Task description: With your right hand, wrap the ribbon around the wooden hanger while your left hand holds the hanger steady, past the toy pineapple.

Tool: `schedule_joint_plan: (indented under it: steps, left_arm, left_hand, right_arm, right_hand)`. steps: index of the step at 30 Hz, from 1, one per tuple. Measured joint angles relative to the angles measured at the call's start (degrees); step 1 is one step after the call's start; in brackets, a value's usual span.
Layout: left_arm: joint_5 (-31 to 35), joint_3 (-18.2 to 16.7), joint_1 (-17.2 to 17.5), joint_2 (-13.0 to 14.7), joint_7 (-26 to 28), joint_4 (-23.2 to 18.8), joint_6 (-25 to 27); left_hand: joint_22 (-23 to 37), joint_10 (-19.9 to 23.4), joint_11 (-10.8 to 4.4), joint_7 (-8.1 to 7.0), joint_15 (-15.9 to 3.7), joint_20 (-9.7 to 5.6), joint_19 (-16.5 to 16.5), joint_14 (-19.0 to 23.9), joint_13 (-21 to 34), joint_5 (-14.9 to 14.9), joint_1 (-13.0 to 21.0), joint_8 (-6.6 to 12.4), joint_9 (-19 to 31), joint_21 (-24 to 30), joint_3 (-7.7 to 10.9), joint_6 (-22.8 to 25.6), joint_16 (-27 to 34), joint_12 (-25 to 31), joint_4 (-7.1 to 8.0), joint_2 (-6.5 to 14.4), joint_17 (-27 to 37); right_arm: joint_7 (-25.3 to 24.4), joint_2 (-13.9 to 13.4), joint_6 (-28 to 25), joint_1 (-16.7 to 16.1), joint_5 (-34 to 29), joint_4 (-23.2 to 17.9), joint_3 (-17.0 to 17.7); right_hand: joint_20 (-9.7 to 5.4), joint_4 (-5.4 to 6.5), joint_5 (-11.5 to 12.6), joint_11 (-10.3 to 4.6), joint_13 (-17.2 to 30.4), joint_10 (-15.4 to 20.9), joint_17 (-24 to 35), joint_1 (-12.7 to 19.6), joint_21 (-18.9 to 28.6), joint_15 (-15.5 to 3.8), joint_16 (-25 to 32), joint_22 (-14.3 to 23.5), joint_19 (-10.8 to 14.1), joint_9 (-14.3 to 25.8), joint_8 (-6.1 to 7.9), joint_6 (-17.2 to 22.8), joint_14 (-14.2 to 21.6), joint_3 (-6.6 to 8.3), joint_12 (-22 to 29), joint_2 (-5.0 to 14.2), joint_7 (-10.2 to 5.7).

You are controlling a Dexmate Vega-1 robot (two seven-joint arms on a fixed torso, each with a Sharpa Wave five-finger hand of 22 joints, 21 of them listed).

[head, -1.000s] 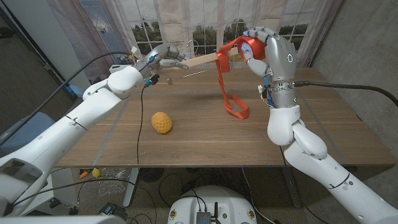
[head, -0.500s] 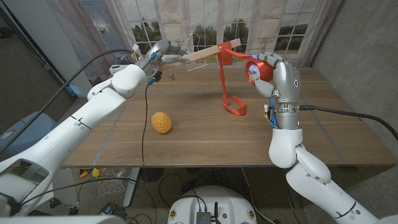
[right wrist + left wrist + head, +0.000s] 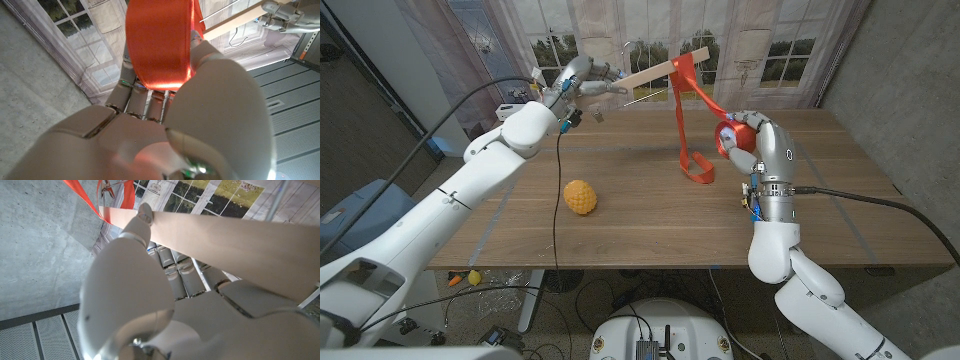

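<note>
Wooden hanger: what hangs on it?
An orange ribbon is draped over the wooden hanger; one end trails to the table, the other runs to the right hand. The left hand covers the hanger's other end.

Orange ribbon [image 3: 692, 130] drapes from the raised wooden hanger [image 3: 655, 75]; yellow toy pineapple [image 3: 580, 197] sits on the table.

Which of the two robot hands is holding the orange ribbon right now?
The right robot hand, well above the table, grips the orange ribbon; the left robot hand holds the light wooden hanger instead.

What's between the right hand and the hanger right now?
Only a taut stretch of ribbon, running from the right hand up to the hanger, per the head view.
</note>
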Motion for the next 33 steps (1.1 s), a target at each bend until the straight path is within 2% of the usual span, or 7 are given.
schedule_joint_plan:
  steps: [23,33]
  left_arm:
    - [-4.93,-1.41,0.67,-0.48,-2.14,-0.56,-0.56]
    - [-9.05,-1.93,0.87,0.64,-5.15,-1.43,0.38]
  left_hand:
    - [0.00,-0.01,0.00,0.01,0.00,0.20,-0.41,0.00,0.27,0.11,0.01,-0.15,0.31,0.40,0.00,0.00,-0.07,0.00,0.00,-0.01,0.09]
    - [0.00,-0.01,0.00,0.07,0.00,0.00,-0.61,0.00,0.26,0.10,0.10,-0.34,0.27,0.40,-0.01,0.05,-0.47,-0.39,0.01,-0.10,0.13]
  right_arm:
    - [3.57,0.27,-3.70,6.51,5.06,8.47,-4.21]
    - [3.86,0.16,-5.89,10.44,6.61,12.85,-5.64]
  right_hand:
    - [0.08,0.01,0.16,-0.01,0.22,0.01,0.02,0.01,0.22,0.00,0.08,-0.29,-0.73,0.03,0.01,0.32,0.00,0.00,-0.14,-0.01,-0.33]
    - [0.09,0.01,0.37,-0.22,0.39,0.22,0.32,0.09,0.44,0.00,0.07,-0.29,-0.72,0.03,0.00,0.34,0.00,-0.01,-0.41,-0.09,-0.31]
